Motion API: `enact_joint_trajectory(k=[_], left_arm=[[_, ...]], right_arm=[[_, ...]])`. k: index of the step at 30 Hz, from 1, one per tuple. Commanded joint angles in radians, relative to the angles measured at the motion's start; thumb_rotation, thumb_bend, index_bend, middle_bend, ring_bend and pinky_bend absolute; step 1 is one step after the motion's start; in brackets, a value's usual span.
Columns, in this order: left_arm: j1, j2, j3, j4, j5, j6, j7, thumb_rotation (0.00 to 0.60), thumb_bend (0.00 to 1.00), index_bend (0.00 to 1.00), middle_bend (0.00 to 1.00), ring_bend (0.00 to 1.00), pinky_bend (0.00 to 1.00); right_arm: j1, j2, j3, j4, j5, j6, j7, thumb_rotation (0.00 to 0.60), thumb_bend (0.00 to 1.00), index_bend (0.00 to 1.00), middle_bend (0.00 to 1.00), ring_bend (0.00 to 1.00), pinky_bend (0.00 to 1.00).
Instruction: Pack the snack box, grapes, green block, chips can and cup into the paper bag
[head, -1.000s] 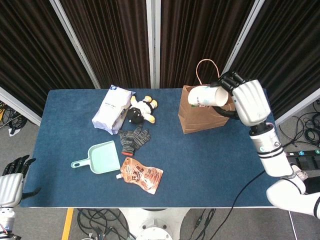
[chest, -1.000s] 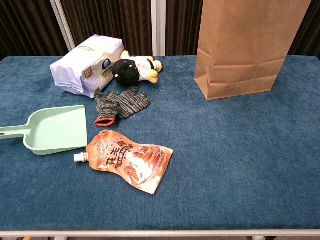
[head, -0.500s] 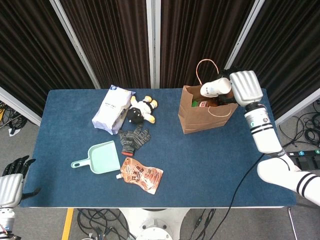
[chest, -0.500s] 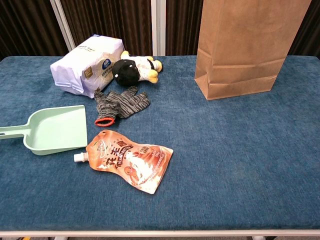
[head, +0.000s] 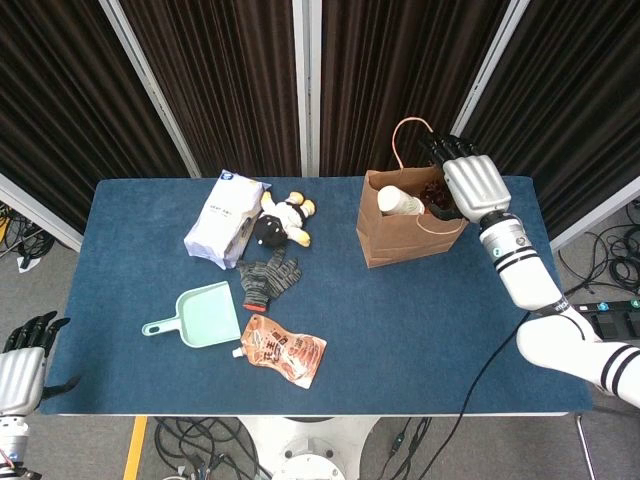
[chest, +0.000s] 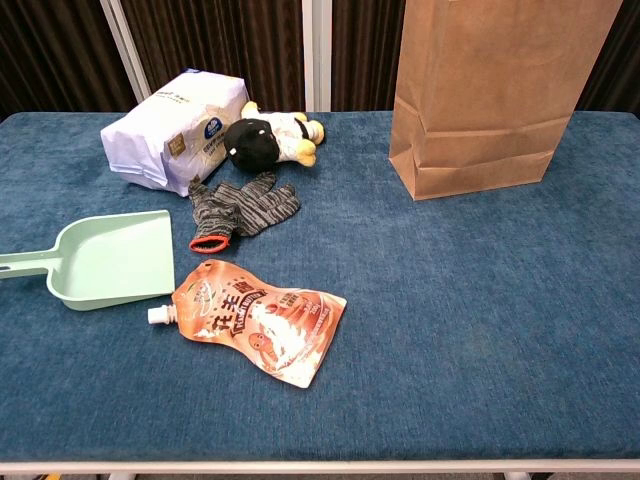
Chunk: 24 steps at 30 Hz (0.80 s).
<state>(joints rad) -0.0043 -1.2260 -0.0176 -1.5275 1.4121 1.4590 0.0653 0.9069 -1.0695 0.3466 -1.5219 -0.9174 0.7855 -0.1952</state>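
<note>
Right hand (head: 468, 182) sits over the far right rim of the paper bag (head: 405, 235), fingers extended and apart, gripping nothing. Cup (head: 399, 202) lies on its side inside the bag mouth, just left of the hand and apart from it. Dark contents beside the cup, possibly the grapes; too shadowed to confirm. Chest view cuts off the bag top and shows neither hand. Left hand (head: 22, 362) hangs off the bench's near-left corner, fingers loosely spread, holding nothing. On the bench (head: 420, 330): tissue pack (head: 226, 218), plush toy (head: 280, 220), striped glove (head: 268, 273), green dustpan (head: 205, 315), orange pouch (head: 283, 350), all well left of the bag.
</note>
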Motion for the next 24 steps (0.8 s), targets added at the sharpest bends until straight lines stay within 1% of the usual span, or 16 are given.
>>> enact_joint_trajectory(k=[1, 4, 5, 6, 7, 8, 10, 12, 14, 16, 18, 20, 22, 23, 24], left_arm=[[-0.002, 0.002, -0.001, -0.002, 0.003, 0.001, 0.002, 0.600, 0.04, 0.24, 0.20, 0.12, 0.15], [-0.003, 0.006, -0.005, -0.006, 0.004, 0.005, 0.001, 0.600, 0.04, 0.24, 0.20, 0.12, 0.15], [-0.003, 0.006, -0.005, -0.006, 0.004, 0.006, 0.002, 0.600, 0.04, 0.24, 0.20, 0.12, 0.15], [-0.002, 0.007, -0.005, -0.007, 0.005, 0.007, 0.002, 0.600, 0.04, 0.24, 0.20, 0.12, 0.15], [-0.003, 0.008, -0.005, -0.008, 0.006, 0.008, 0.003, 0.600, 0.04, 0.24, 0.20, 0.12, 0.15], [-0.003, 0.007, -0.006, -0.006, 0.006, 0.008, 0.003, 0.600, 0.04, 0.24, 0.20, 0.12, 0.15], [-0.005, 0.006, -0.007, -0.005, 0.009, 0.009, 0.002, 0.600, 0.04, 0.24, 0.20, 0.12, 0.15], [-0.007, 0.005, -0.009, -0.004, 0.013, 0.011, 0.001, 0.600, 0.04, 0.24, 0.20, 0.12, 0.15], [-0.010, 0.004, -0.010, -0.003, 0.016, 0.013, 0.004, 0.600, 0.04, 0.24, 0.20, 0.12, 0.15], [-0.014, 0.005, -0.012, -0.004, 0.019, 0.010, 0.008, 0.600, 0.04, 0.24, 0.20, 0.12, 0.15], [-0.017, 0.005, -0.013, -0.006, 0.021, 0.011, 0.013, 0.600, 0.04, 0.24, 0.20, 0.12, 0.15], [-0.018, 0.003, -0.016, -0.007, 0.024, 0.017, 0.018, 0.600, 0.04, 0.24, 0.20, 0.12, 0.15], [-0.018, 0.001, -0.017, -0.009, 0.027, 0.024, 0.025, 0.600, 0.04, 0.24, 0.20, 0.12, 0.15], [-0.018, 0.000, -0.018, -0.011, 0.030, 0.028, 0.028, 0.600, 0.04, 0.24, 0.20, 0.12, 0.15], [-0.017, -0.001, -0.019, -0.011, 0.032, 0.033, 0.032, 0.600, 0.04, 0.24, 0.20, 0.12, 0.15]], right_arm=[[-0.058, 0.047, 0.020, -0.067, -0.088, 0.094, 0.075, 0.600, 0.15, 0.00, 0.04, 0.00, 0.08], [-0.129, 0.068, 0.016, -0.118, -0.200, 0.217, 0.138, 0.600, 0.15, 0.00, 0.12, 0.00, 0.10], [-0.166, 0.076, 0.006, -0.135, -0.255, 0.277, 0.164, 0.600, 0.15, 0.00, 0.17, 0.01, 0.15], [-0.196, 0.082, -0.006, -0.146, -0.296, 0.323, 0.182, 0.600, 0.15, 0.02, 0.22, 0.04, 0.21], [-0.237, 0.091, -0.024, -0.159, -0.347, 0.381, 0.207, 0.600, 0.15, 0.05, 0.24, 0.06, 0.25], [-0.270, 0.097, -0.039, -0.167, -0.382, 0.426, 0.227, 0.600, 0.15, 0.10, 0.27, 0.11, 0.31], [-0.338, 0.101, -0.072, -0.176, -0.447, 0.515, 0.275, 0.600, 0.15, 0.20, 0.31, 0.17, 0.35], [-0.417, 0.096, -0.122, -0.171, -0.514, 0.604, 0.333, 0.600, 0.15, 0.24, 0.34, 0.19, 0.36], [-0.488, 0.083, -0.179, -0.148, -0.567, 0.671, 0.372, 0.600, 0.15, 0.25, 0.35, 0.19, 0.36], [-0.547, 0.067, -0.234, -0.118, -0.605, 0.710, 0.393, 0.600, 0.16, 0.25, 0.35, 0.19, 0.36], [-0.591, 0.053, -0.273, -0.098, -0.622, 0.730, 0.412, 0.600, 0.16, 0.25, 0.35, 0.19, 0.36], [-0.635, 0.032, -0.308, -0.073, -0.636, 0.754, 0.425, 0.600, 0.16, 0.24, 0.31, 0.17, 0.35], [-0.667, 0.013, -0.333, -0.051, -0.646, 0.770, 0.432, 0.600, 0.16, 0.19, 0.26, 0.12, 0.31], [-0.693, -0.001, -0.356, -0.038, -0.656, 0.781, 0.433, 0.600, 0.16, 0.15, 0.22, 0.07, 0.27], [-0.705, -0.008, -0.369, -0.030, -0.663, 0.783, 0.437, 0.600, 0.17, 0.10, 0.18, 0.04, 0.23]])
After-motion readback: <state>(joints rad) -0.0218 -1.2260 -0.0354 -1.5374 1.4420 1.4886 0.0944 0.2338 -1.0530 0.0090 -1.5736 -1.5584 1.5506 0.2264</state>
